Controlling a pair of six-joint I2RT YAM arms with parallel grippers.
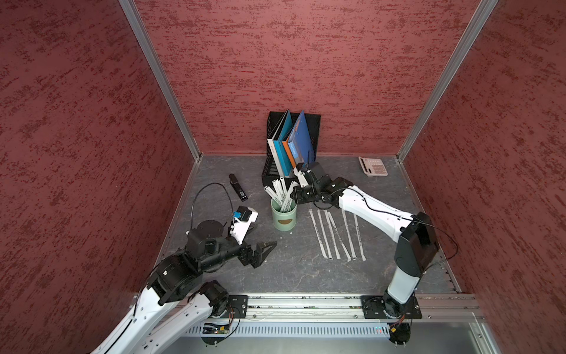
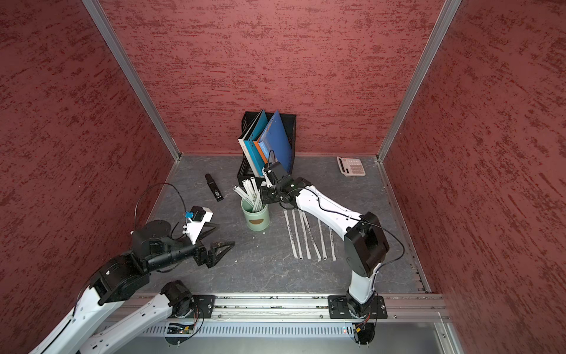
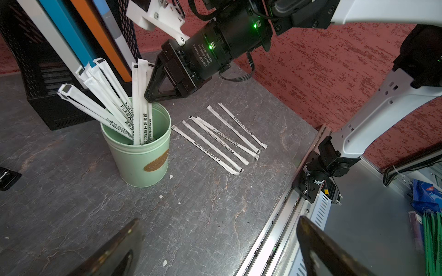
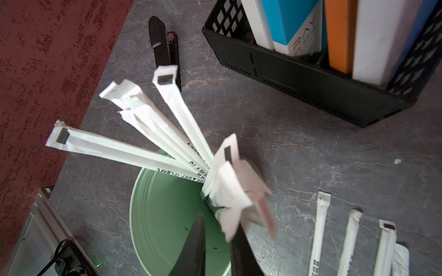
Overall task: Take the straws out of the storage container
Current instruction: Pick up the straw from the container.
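The storage container (image 1: 284, 219) (image 2: 255, 217) is a pale mint-green cup with a brown oval mark, standing mid-table. Several white-wrapped straws (image 1: 280, 193) (image 3: 107, 100) fan out of it toward the rack. My right gripper (image 1: 291, 190) (image 4: 217, 219) hangs over the cup's (image 4: 162, 215) rim. Its jaws stand a narrow gap apart, with the tops of the upright straws (image 4: 227, 191) caught between the tips. More straws (image 1: 333, 236) (image 3: 215, 141) lie in a row on the table right of the cup. My left gripper (image 1: 263, 236) (image 3: 218, 222) stands open and empty, left of the cup.
A black mesh file rack (image 1: 272, 171) with blue folders stands just behind the cup. A black stapler-like device (image 1: 238, 187) lies to the left, and a beige calculator sits at the back right. Red walls enclose three sides. A metal rail (image 1: 306, 303) runs along the front.
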